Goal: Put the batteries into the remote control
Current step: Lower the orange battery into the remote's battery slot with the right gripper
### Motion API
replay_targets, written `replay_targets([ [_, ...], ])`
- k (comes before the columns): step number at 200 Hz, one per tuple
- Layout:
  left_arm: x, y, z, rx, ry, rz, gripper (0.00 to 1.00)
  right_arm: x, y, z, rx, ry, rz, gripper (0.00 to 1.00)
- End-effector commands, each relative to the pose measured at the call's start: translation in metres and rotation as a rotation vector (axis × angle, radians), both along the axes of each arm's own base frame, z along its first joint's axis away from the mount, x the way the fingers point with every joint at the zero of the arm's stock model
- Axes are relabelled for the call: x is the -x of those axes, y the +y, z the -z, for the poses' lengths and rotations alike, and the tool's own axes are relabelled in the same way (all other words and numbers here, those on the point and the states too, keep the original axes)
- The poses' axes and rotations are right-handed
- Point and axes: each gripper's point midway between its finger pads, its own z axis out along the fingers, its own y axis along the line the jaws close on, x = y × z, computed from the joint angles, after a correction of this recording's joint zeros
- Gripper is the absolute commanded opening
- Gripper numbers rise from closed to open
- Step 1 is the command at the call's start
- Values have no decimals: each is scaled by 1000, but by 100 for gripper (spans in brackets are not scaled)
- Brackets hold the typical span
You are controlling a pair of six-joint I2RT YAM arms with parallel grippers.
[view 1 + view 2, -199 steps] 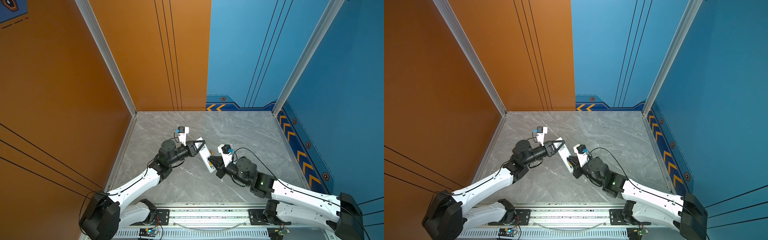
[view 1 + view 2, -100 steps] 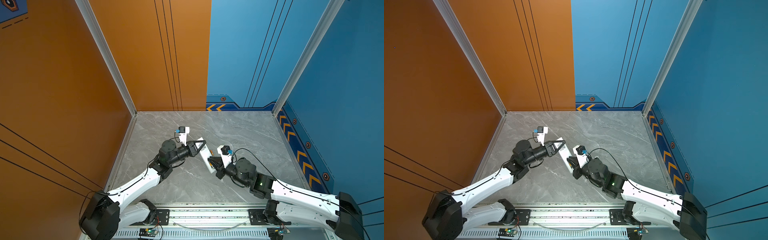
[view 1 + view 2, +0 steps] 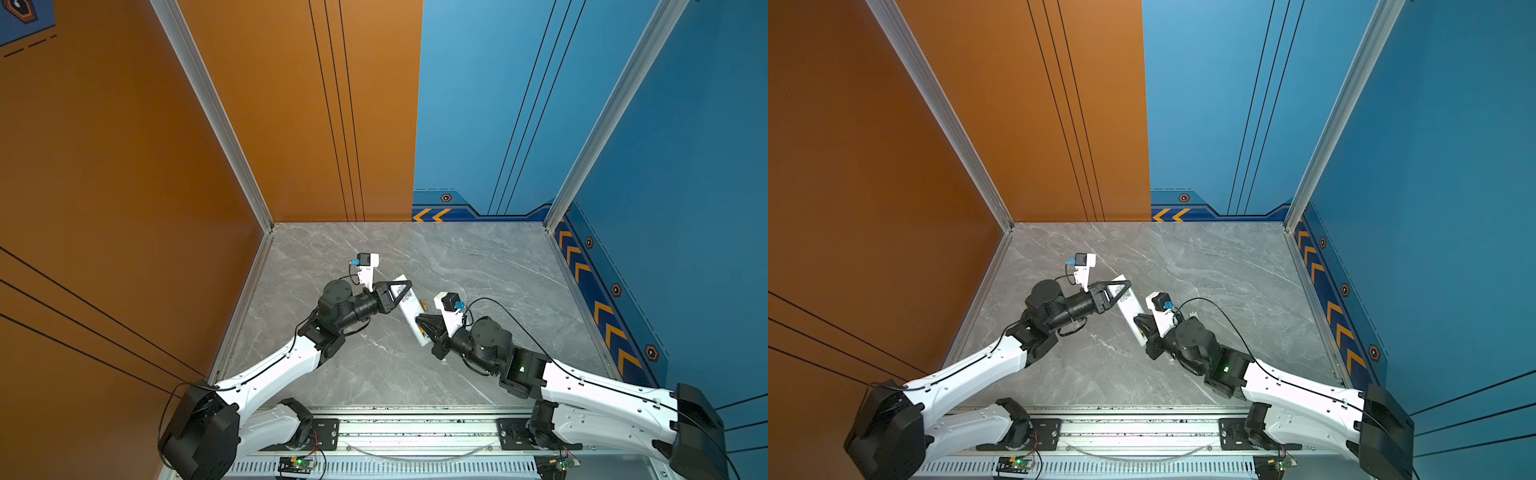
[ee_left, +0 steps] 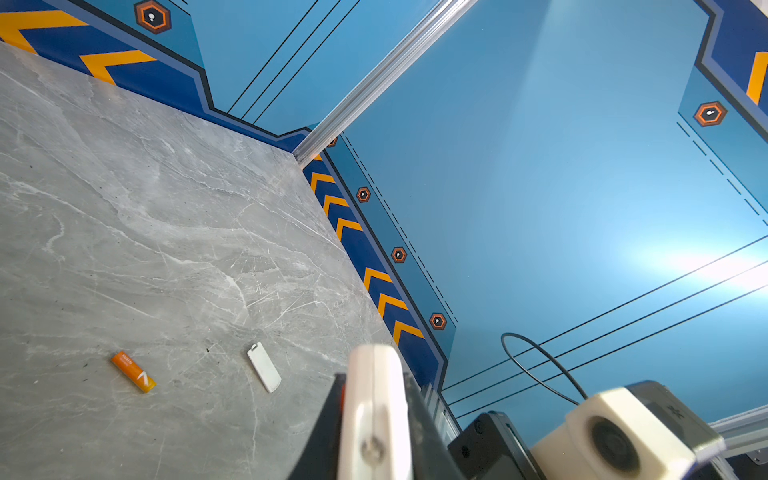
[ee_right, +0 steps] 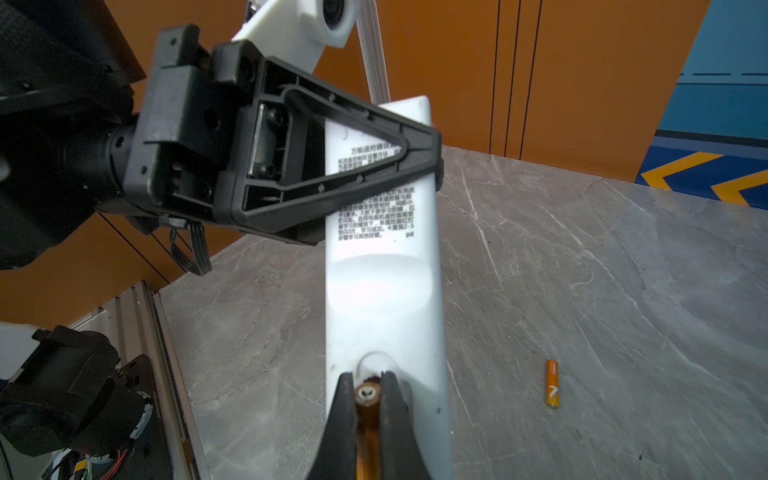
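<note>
My left gripper is shut on the white remote control, holding it tilted above the table with its printed back turned up. My right gripper is shut on an orange battery. The battery's metal tip sits at a rounded notch at the remote's near end. In both top views the right gripper meets the remote at its lower end. A second battery lies loose on the grey table; it also shows in the left wrist view as the battery.
A small flat grey-white cover plate lies on the marble table near the loose battery. Orange and blue walls enclose the table on three sides. A metal rail carrying both arm bases runs along the front edge.
</note>
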Motion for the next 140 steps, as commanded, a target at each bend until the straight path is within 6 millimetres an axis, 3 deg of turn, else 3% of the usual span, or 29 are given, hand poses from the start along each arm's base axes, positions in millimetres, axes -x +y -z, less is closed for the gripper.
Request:
replay_targets([
  [1,8,-5,-36,69,-81,32,0,-1,-2,12,39,-2,12,2],
  [140,7,-7,-37,67,-86,34,0,-1,0,11,40,-6,10,12],
])
